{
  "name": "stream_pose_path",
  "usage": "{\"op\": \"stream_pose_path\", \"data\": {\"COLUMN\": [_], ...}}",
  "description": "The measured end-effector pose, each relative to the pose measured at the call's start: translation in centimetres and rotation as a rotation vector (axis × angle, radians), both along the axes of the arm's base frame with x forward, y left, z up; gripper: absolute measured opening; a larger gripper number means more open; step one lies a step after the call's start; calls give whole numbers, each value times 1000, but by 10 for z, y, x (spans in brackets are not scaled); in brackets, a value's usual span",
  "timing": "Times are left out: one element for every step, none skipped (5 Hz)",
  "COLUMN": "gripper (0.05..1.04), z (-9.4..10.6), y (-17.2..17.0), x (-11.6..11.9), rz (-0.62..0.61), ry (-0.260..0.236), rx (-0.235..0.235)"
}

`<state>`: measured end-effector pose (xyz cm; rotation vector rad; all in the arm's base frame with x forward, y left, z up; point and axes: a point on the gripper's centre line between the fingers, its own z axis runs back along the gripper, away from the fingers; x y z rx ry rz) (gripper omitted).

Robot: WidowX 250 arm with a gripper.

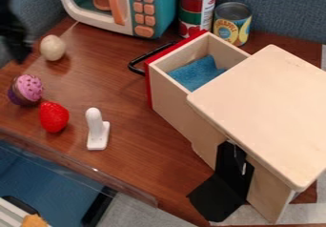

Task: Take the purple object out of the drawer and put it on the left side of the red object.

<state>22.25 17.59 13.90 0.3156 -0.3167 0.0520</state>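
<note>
Well, the purple cupcake (26, 89) sat just left of the red strawberry (53, 117). The gripper (15, 36) hung at the top left; I couldn't tell how open, or if it held anything.

On the far side, we could read the letters "APPLE" on the yellow-and-blue label (231, 31) of the right-hand tin can (233, 11). On the taller red, green and white can (193, 5) to its left, we saw print (208, 12) too small to read.
</note>
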Motion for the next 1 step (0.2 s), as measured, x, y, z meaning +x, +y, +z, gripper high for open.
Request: {"op": "stream_pose_path", "data": {"gripper": [1001], "z": [2], "y": [4], "x": [-1], "rz": [3], "ry": [0], "rx": [28]}}
